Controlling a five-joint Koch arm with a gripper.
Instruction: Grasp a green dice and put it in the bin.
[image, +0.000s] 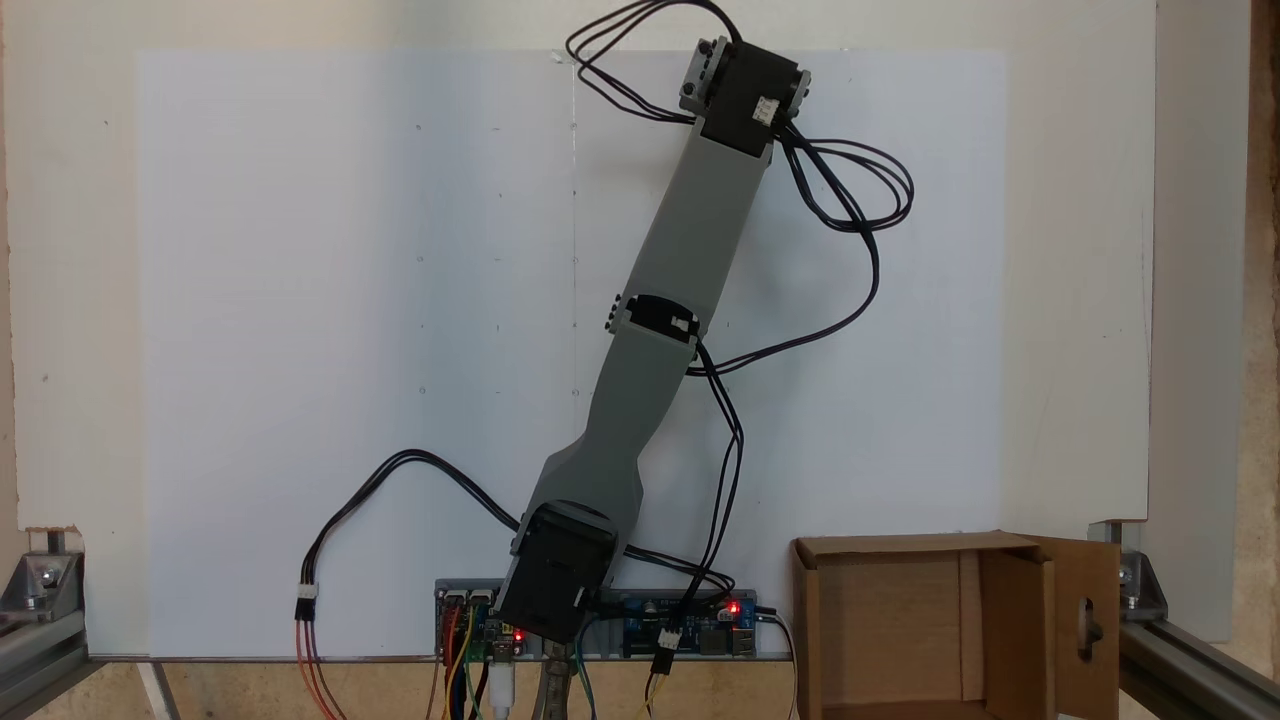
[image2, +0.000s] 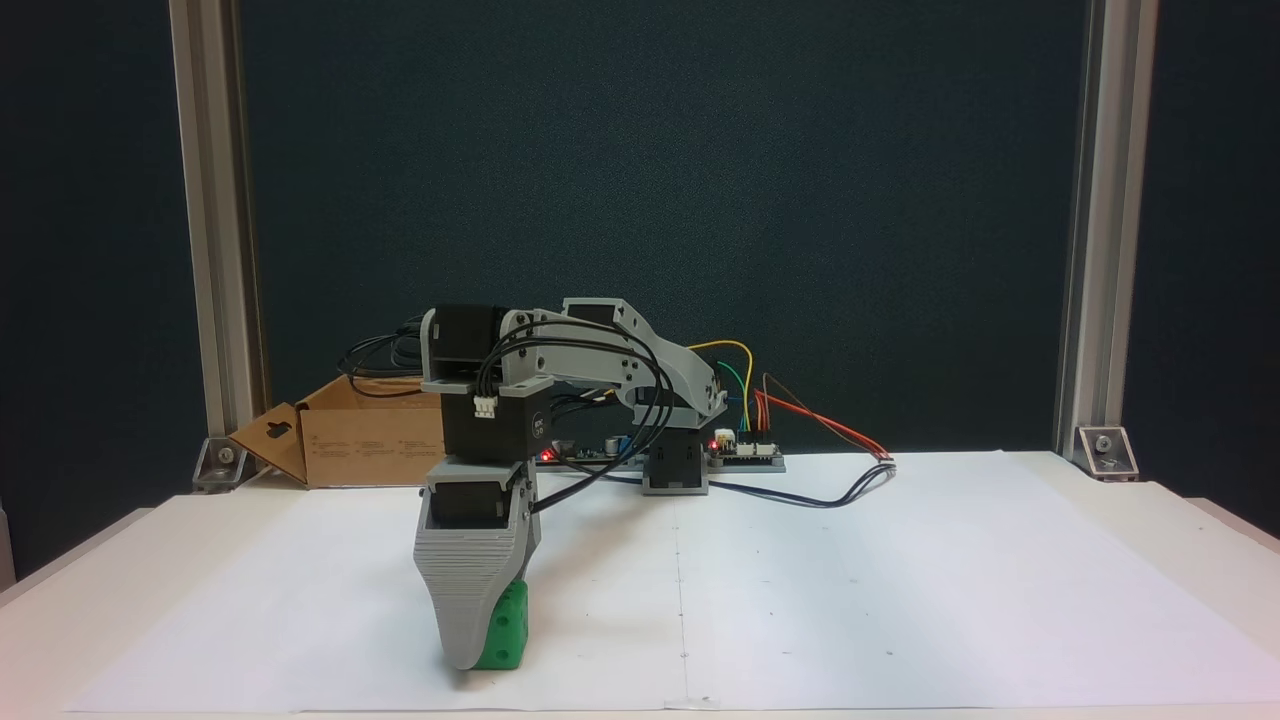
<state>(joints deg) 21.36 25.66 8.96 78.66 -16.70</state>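
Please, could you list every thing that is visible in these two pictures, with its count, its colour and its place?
green dice: one, bright green, on the white sheet near the front of a fixed view, right beside the grey tool
bin: one, brown cardboard, open, at the table edge beside the arm's base; side flap has a keyhole-shaped cut-out
white sheet: one, white, covers the table top
circuit boards: blue, with red lights, next to the arm's base
loose wires: red, orange, yellow, green, at the boards
metal frame posts: two, silver, at the back corners
arm: one, grey with black motors and black cables
tool: one, grey, tip down on the sheet, against the dice
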